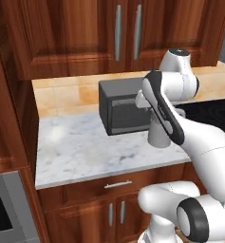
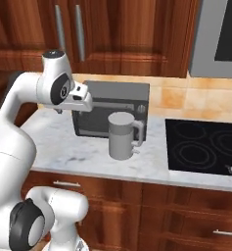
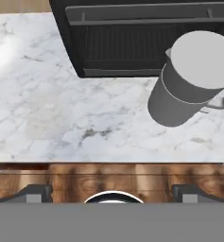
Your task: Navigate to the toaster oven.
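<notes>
Toaster oven (image 1: 121,110): one, dark grey box with glass door, standing toward the back of the marble counter (image 1: 80,147), against the tan tile backsplash (image 1: 61,97); straight ahead of the base.
Grey pitcher (image 2: 122,135): one, lidded, handle to the right, just in front of the oven's right half; mostly hidden behind the arm in the left base view.
Black cooktop (image 2: 203,143): one, right of the counter; rings plain in the right base view, a dark sliver in the left base view.
Steel wall oven (image 1: 4,209): lower left corner of the left base view, cut off.
Upper cabinet handles (image 1: 128,32): two.
Gripper (image 3: 111,194): two dark fingertips (image 3: 35,193) set wide apart in the hand view, nothing held, short of the counter's front edge; hard to make out in both base views.
</notes>
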Motion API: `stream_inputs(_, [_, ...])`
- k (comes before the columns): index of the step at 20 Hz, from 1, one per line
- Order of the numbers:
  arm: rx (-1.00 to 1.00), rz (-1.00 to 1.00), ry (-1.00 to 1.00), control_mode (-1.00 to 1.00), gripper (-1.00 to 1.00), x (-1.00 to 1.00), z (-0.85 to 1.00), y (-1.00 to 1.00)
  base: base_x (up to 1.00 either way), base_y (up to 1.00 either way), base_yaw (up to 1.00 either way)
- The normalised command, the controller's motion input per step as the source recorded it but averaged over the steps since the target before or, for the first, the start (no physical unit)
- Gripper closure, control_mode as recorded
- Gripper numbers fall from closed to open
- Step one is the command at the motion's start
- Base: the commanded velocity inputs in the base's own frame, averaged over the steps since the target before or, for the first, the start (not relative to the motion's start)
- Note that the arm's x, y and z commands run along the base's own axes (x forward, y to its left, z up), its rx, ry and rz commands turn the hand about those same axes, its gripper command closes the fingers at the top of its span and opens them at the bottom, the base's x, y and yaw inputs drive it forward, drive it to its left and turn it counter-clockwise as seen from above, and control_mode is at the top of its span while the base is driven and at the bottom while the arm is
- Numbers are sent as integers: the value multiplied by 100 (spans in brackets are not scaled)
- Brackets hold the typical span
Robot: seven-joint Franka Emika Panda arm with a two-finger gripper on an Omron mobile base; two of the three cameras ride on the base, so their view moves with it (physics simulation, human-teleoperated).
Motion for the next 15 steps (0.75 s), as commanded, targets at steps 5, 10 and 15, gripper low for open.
stream_inputs(5, [0,0,0,100,-100,0,0,0,65,0,1])
stream_inputs(10, [0,0,0,100,-100,0,0,0,72,0,3])
stream_inputs(15, [0,0,0,100,-100,0,0,0,73,0,4])
